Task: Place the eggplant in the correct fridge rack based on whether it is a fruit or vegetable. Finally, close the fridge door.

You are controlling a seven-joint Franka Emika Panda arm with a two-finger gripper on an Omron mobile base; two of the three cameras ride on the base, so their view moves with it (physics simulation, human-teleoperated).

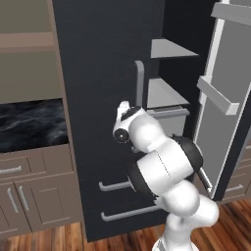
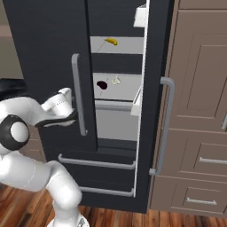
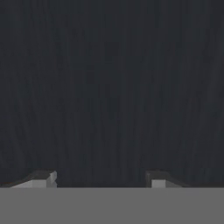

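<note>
white robot arm [image 1: 162, 166] closest to the camera, rising in front of a tall black fridge. hand [image 3: 100, 179] pointed squarely at the matte black face of the left-hand fridge leaf [image 1: 98, 98], very near it; two dark fingertips [image 3: 41, 178] spread well apart with nothing between them, so open and empty. in the right base view, hand [image 2: 73, 116] just beside the long grey handle [image 2: 79, 95] of that left leaf.

fridge door [image 2: 155, 102] on the right swung open, pale grey inner lining and bins [image 1: 218, 95] visible in the left base view, grey bar handle [image 2: 165, 128] facing outward in the right base view.

eggplant [image 2: 102, 84] lying on the fridge rack [image 2: 124, 91], small and dark maroon, near a small pale object [image 2: 116, 80] on the same shelf. grey drawer front [image 2: 113, 106] just under the rack's edge. yellow banana [image 2: 111, 41] on the higher shelf [image 2: 128, 45], well apart from the eggplant.

brown cabinets [image 2: 199, 111] to the right of the fridge, wooden floor [image 1: 49, 240] below.
</note>
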